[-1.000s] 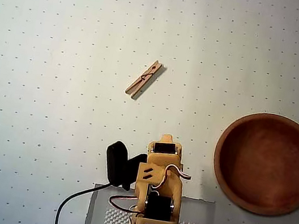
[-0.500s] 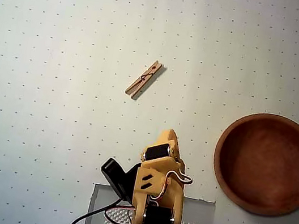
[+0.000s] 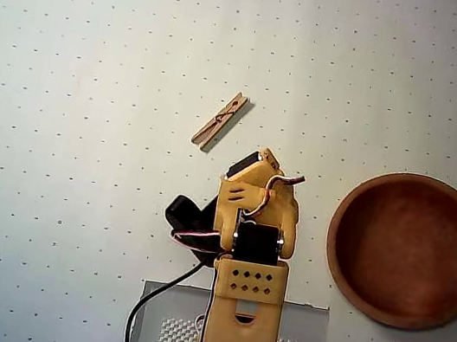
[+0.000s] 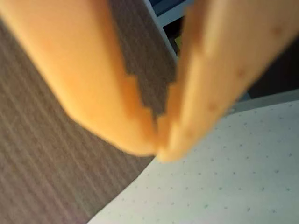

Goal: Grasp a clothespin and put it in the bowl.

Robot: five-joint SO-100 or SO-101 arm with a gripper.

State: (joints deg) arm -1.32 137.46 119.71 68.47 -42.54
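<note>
A pale bare-wood clothespin and a smooth, reddish-brown wooden bowl lie on matt dotted white paper beside the arm's orange matt plastic gripper.

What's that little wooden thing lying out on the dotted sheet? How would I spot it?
In the overhead view, start at the big round reddish-brown bowl on the right. Look up and left across the white dotted sheet, past the orange arm. There lies a clothespin, slanted, pale tan with a metal spring: the only small loose thing on the sheet.
</note>
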